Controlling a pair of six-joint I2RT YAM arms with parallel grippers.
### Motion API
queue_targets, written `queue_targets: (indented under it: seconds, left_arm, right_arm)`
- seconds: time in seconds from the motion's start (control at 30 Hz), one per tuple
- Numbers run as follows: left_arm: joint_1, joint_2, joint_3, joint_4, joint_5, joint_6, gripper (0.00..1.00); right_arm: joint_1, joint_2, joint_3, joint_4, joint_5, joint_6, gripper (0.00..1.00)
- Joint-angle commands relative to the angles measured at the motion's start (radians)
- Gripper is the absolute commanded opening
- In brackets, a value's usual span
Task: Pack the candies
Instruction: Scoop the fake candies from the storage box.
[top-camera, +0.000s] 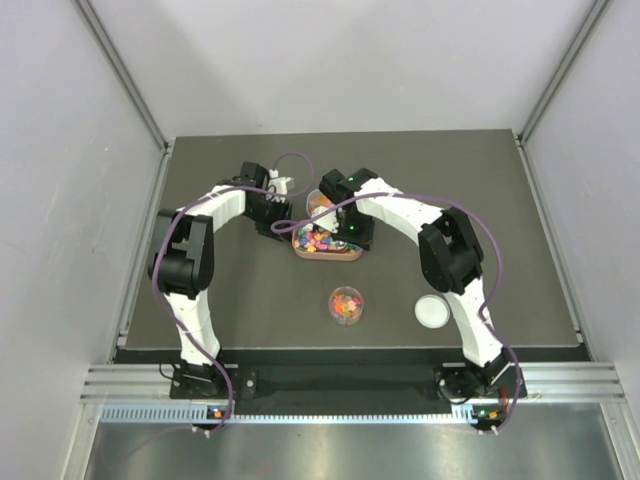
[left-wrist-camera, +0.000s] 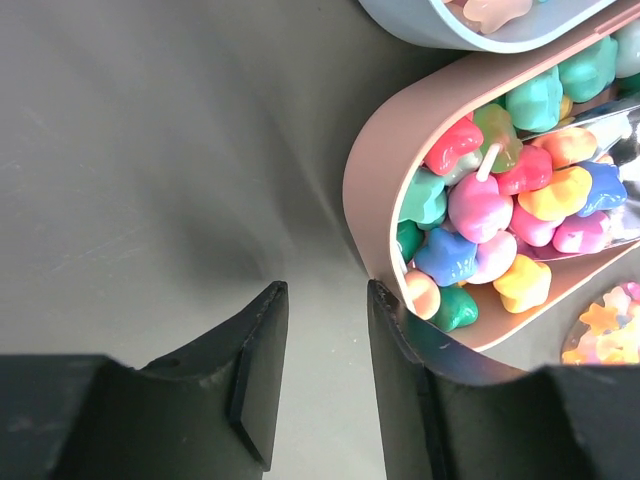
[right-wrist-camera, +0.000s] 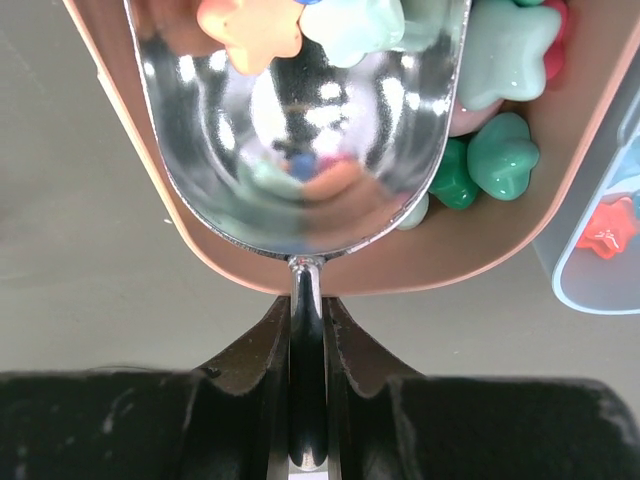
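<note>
Colourful star-shaped candies (left-wrist-camera: 480, 205) fill a pink oval tray (top-camera: 349, 256). My right gripper (right-wrist-camera: 308, 305) is shut on the handle of a metal scoop (right-wrist-camera: 300, 130). The scoop's bowl lies in the tray's end and holds an orange and a mint candy (right-wrist-camera: 250, 25). My left gripper (left-wrist-camera: 322, 290) is open and empty, low over the table at the tray's other end (left-wrist-camera: 365, 180). Its right finger (left-wrist-camera: 395, 350) touches the rim. A small round clear jar (top-camera: 345, 304) part full of candies stands in front of the tray. It shows at the left wrist view's edge (left-wrist-camera: 605, 335).
A white round lid (top-camera: 432, 311) lies right of the jar. A pale blue container (top-camera: 318, 203) with a few candies stands just behind the tray, and also shows in the right wrist view (right-wrist-camera: 600, 250). Both arms arch over the table's middle.
</note>
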Motion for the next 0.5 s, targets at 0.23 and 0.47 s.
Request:
queue_targets:
  seconds: [0.23, 0.47]
  left_arm:
    - [-0.025, 0.005, 0.032, -0.021, 0.12, 0.026, 0.44]
    - [-0.016, 0.02, 0.031, -0.047, 0.132, 0.056, 0.44]
  right_arm:
    - [0.013, -0.093, -0.013, 0.233, -0.14, 0.055, 0.0]
    - [0.013, -0.139, -0.044, 0.27, -0.142, 0.064, 0.0]
